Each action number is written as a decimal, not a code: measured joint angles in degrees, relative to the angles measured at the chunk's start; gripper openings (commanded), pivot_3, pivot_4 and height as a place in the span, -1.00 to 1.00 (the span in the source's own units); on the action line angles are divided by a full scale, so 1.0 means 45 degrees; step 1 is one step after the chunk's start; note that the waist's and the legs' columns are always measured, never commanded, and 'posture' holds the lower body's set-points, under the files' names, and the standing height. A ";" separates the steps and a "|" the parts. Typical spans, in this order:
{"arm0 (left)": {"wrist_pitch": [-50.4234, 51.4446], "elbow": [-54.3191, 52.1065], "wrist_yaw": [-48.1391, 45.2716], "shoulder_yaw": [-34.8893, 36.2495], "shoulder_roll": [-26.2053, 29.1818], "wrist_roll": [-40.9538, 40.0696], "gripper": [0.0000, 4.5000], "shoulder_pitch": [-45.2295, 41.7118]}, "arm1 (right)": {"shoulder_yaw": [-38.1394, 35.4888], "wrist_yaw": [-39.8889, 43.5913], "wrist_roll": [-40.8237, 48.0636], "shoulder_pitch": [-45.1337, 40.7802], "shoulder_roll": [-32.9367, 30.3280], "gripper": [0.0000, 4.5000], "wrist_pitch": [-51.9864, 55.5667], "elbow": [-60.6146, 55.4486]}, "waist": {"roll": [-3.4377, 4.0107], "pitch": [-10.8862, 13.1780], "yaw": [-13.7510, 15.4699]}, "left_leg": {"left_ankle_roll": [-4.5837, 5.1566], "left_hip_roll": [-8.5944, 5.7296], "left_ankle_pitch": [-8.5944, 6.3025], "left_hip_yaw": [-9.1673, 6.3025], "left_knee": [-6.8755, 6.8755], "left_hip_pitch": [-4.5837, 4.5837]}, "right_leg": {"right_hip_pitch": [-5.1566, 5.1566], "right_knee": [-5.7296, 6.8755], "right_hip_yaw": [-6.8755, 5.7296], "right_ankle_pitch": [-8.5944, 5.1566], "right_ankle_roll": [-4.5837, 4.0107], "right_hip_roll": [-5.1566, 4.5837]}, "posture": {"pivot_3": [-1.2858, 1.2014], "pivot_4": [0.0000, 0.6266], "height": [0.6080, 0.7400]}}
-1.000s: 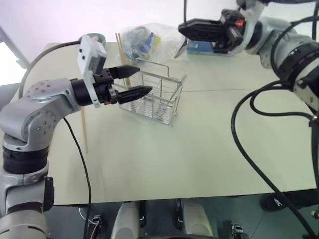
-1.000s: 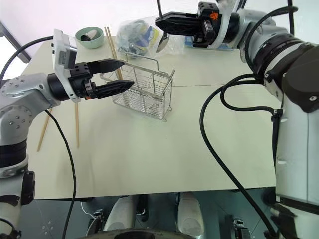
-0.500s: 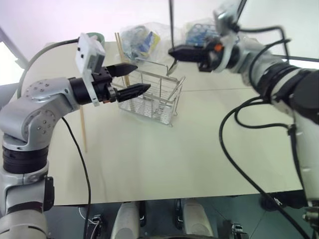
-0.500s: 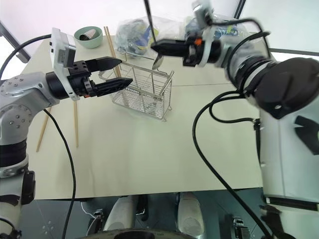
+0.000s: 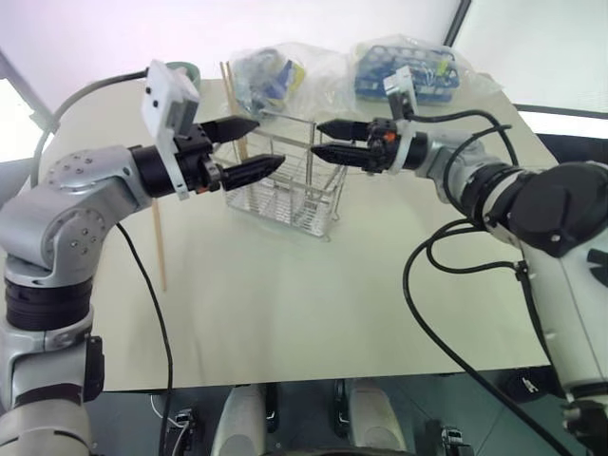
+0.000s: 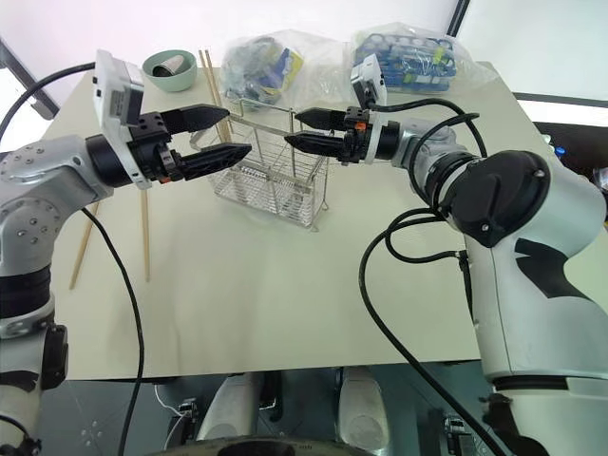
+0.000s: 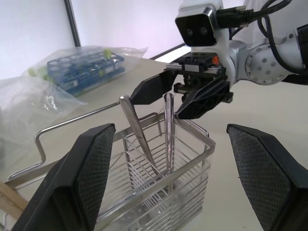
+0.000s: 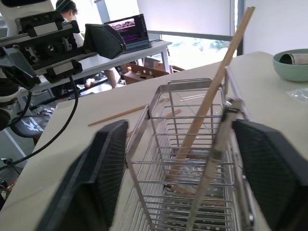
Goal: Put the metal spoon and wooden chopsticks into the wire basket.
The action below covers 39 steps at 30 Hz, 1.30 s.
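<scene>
- The metal spoon (image 7: 168, 130) stands nearly upright inside the wire basket (image 6: 275, 185), handle up, at the end nearer the right arm. That half of the task looks done.
- Two wooden chopsticks lean inside the same basket, their tops above the rim.
- More chopsticks lie flat on the table (image 6: 285, 285), both on the robot's left: one (image 6: 144, 237) just left of the basket, one (image 6: 84, 249) further out near the table edge.
- Each of these lies with its long axis running roughly away from the robot, not across it.
- The left jaws are spread wide and hold nothing. They hover level over the basket's left end, pointing right. They are much the nearer to the loose sticks, which lie below and to their left.
- The right jaws are parted and empty, directly above the spoon's handle, pointing left toward the other jaws. The basket lies between them and the loose sticks.
- Judgement: the next pick falls to the left arm, which would have to tip its jaws downward and set them across a stick's length.
</scene>
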 measured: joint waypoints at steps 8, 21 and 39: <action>0.0544 0.1232 0.3088 0.1149 -0.0557 0.1003 0.74 -0.0843 | -0.0172 0.0703 0.0842 -0.1779 -0.2117 0.55 0.1893 0.0007 | 0.0007 0.0008 -0.0001 | 0.0000 0.0000 -0.0001 -0.0004 -0.0009 -0.0002 | -0.0007 -0.0003 0.0002 -0.0001 0.0000 0.0000 | 0.03 -0.52 0.51; 0.4610 0.4491 0.8960 0.1743 -0.0086 0.4432 0.74 -0.0708 | -0.1885 0.3093 -0.1826 -0.2417 -0.4021 0.55 0.5084 0.0007 | -0.0002 0.0009 -0.0020 | -0.0005 0.0000 -0.0005 0.0023 -0.0013 -0.0018 | -0.0048 0.0021 0.0013 -0.0001 0.0001 -0.0001 | 0.03 -0.52 0.51; 0.2164 1.1985 0.7054 0.1296 0.0733 0.6890 0.74 -0.2367 | -0.4284 0.3100 -0.4206 -0.1102 -0.4848 0.55 0.5289 0.0012 | -0.0060 0.0040 -0.0037 | -0.0015 -0.0007 -0.0010 0.0031 -0.0018 -0.0035 | -0.0064 0.0018 0.0007 0.0000 0.0002 -0.0016 | 0.03 -0.52 0.51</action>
